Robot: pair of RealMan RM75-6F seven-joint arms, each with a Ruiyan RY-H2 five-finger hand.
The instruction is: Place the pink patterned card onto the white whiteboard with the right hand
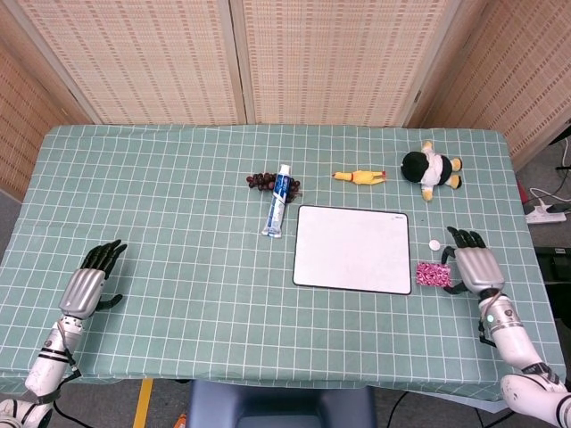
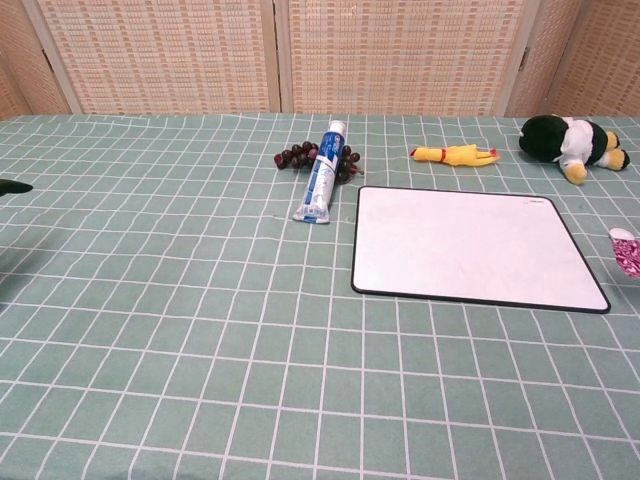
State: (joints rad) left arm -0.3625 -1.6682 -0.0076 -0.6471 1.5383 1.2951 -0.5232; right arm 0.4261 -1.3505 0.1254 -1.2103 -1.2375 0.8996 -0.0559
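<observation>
The pink patterned card [image 1: 434,274] hangs just off the right edge of the white whiteboard [image 1: 352,250], pinched at its right side by my right hand [image 1: 473,267]. In the chest view the card [image 2: 628,250] shows at the far right edge, lifted a little above the cloth beside the whiteboard [image 2: 470,245]; the right hand itself is out of that frame. My left hand [image 1: 89,283] hovers just above the table at the front left, fingers apart and holding nothing.
A toothpaste tube [image 1: 278,201] and dark grapes [image 1: 260,181] lie left of the board. A yellow rubber chicken [image 1: 361,177] and a plush toy [image 1: 428,168] lie behind it. A small white disc [image 1: 434,243] sits near the right hand.
</observation>
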